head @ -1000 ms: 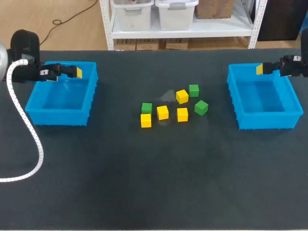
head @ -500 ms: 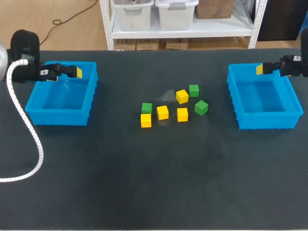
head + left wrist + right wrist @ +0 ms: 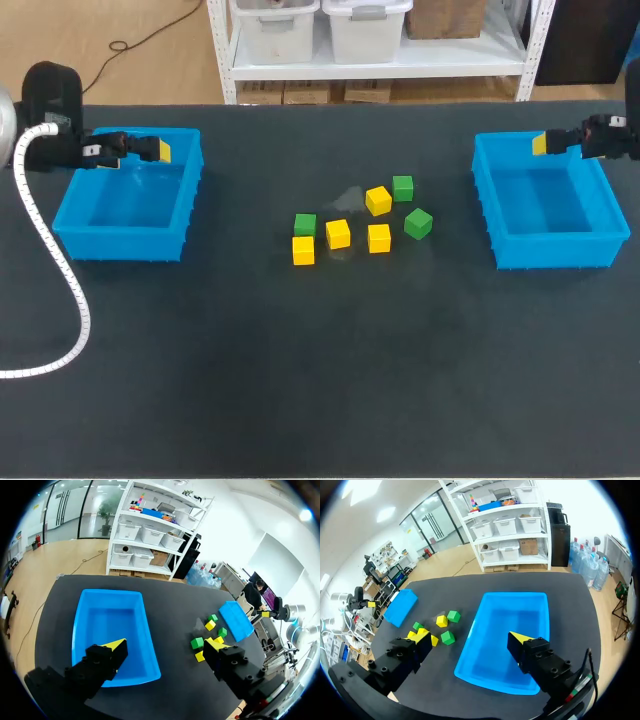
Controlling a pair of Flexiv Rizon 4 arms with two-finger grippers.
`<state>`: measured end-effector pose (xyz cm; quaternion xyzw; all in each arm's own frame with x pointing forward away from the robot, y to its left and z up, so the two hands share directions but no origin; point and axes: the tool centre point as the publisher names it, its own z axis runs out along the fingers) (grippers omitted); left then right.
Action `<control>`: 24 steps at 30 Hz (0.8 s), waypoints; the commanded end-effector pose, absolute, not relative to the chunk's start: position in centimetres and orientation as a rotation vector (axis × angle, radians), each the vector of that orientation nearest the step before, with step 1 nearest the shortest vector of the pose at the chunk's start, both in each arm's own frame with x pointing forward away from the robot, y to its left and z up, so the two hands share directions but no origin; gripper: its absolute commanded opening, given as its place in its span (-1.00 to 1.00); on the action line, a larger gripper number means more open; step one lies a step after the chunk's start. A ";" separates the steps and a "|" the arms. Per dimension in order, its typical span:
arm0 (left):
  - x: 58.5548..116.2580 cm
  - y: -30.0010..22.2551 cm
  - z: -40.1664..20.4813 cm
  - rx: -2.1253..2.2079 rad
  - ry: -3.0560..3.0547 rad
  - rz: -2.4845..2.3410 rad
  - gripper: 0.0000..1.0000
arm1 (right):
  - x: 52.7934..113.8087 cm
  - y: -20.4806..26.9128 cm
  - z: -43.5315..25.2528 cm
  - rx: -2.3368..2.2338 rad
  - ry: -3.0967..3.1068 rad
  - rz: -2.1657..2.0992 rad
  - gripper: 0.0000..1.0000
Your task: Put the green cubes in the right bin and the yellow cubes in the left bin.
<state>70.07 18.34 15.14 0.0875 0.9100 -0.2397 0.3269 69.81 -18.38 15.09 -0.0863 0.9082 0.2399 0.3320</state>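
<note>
Several yellow cubes and three green cubes lie loose mid-table: yellow cubes (image 3: 378, 200) (image 3: 338, 233) (image 3: 379, 238) (image 3: 303, 250), green cubes (image 3: 403, 187) (image 3: 418, 222) (image 3: 305, 224). The left blue bin (image 3: 125, 243) and the right blue bin (image 3: 555, 250) hold nothing. My left gripper (image 3: 158, 150) hangs open above the left bin's far edge; in its wrist view the left gripper (image 3: 165, 650) spans that bin (image 3: 107, 630) with nothing between its fingers. My right gripper (image 3: 541, 144) is open above the right bin's far edge, and the right gripper (image 3: 470, 639) is likewise bare over its bin (image 3: 515, 625).
The dark table top (image 3: 320, 380) stretches between and in front of the bins. A white ribbed cable (image 3: 60, 270) from my left arm loops over the table's left side. Both arms stay at the table's far outer corners, well away from the cubes.
</note>
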 end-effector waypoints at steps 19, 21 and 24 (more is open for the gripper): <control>70.0 18.5 15.0 0.231 2.376 -0.635 1.00 | 69.9 -18.4 15.0 -0.228 2.373 0.630 1.00; 70.0 18.5 15.0 0.231 2.376 -0.635 1.00 | 69.9 -18.4 15.0 -0.228 2.373 0.630 1.00; 70.0 18.5 15.0 0.231 2.376 -0.635 1.00 | 70.5 -17.8 16.0 -0.265 2.371 0.604 1.00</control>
